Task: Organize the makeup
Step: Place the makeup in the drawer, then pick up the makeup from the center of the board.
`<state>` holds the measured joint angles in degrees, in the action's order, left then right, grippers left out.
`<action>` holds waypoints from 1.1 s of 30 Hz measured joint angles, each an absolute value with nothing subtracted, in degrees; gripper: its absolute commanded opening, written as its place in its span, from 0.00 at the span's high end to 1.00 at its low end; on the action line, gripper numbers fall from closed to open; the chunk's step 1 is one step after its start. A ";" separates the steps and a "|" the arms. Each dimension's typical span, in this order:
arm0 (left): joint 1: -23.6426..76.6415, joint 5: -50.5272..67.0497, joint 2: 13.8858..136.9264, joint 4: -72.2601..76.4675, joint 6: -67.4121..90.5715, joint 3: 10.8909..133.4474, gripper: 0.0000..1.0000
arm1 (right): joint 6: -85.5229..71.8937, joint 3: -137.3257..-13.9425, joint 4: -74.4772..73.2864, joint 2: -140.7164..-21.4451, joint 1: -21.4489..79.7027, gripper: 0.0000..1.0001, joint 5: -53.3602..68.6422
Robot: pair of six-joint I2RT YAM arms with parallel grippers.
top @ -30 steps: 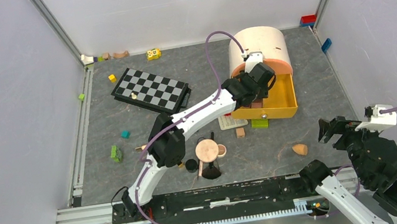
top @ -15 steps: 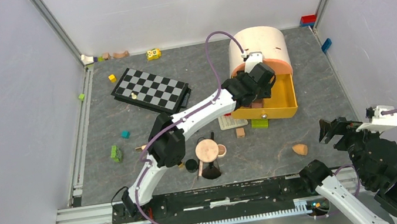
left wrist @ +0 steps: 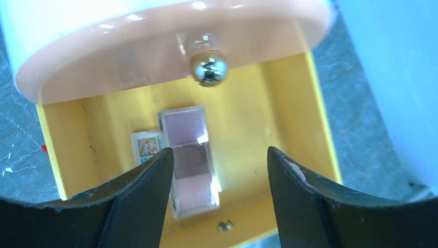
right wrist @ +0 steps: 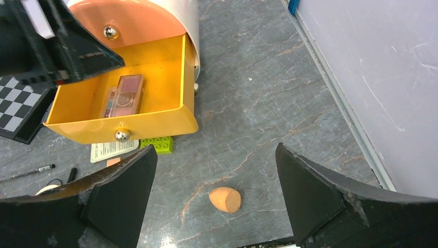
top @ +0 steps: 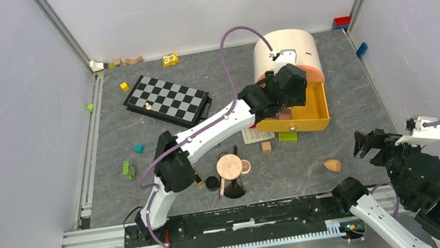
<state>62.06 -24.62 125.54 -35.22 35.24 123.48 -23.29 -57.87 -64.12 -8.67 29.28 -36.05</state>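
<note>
The pink palette (left wrist: 190, 157) lies flat in the open yellow drawer (left wrist: 289, 129), with a smaller multicolour palette (left wrist: 147, 146) just beside it, toward the left of the left wrist view. The left jaws hang over the drawer, spread apart with nothing between them. In the top view's lower right, the orange teardrop sponge (top: 333, 165) sits on the table (top: 347, 111), well apart from the drawer; the right jaws stand wide near it, empty
</note>
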 measured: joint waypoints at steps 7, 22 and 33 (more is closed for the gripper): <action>63.37 -21.74 113.78 -31.53 32.14 114.39 0.29 | -23.31 -57.17 -63.90 -8.67 29.28 0.08 -36.05; 48.23 -18.26 84.71 -22.15 27.86 77.84 0.39 | -23.79 -54.39 -63.35 -8.67 29.52 0.08 -35.07; 40.88 -13.69 94.19 -20.75 27.75 72.44 0.43 | -23.97 -53.93 -63.02 -8.67 29.52 0.08 -34.48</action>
<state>40.88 -13.69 94.19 -20.75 27.75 72.44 -23.97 -53.93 -63.02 -8.67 29.52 -34.48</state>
